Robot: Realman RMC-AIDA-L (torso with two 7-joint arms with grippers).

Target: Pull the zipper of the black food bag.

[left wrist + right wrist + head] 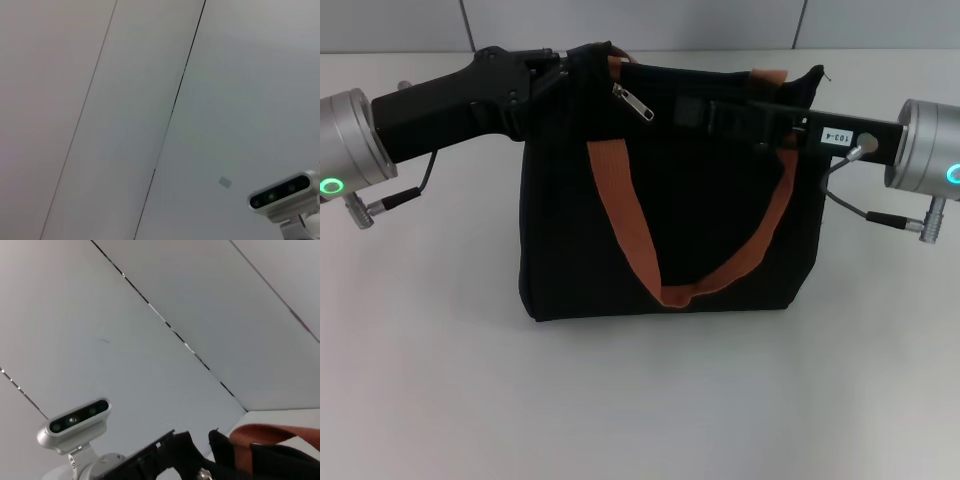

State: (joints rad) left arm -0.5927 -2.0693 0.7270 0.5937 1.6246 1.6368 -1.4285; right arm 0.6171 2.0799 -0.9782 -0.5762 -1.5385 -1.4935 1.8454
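Observation:
The black food bag (720,215) stands upright in the middle of the white table, with a rust-orange handle strap (620,205) hanging down its front. The silver zipper (632,102) dangles on the top track, near the bag's left end. My left gripper (563,66) reaches in from the left and pinches the bag's top left corner, whose fabric bunches up at its tips. My right gripper (692,110) reaches in from the right, level with the top track, a short way right of the zipper. The right wrist view shows an orange strap (272,437) and the bag's corner (220,447).
The white table (640,400) spreads around the bag, with a grey panelled wall behind. The wrist views mostly show wall panels and the other arm's wrist camera (75,422).

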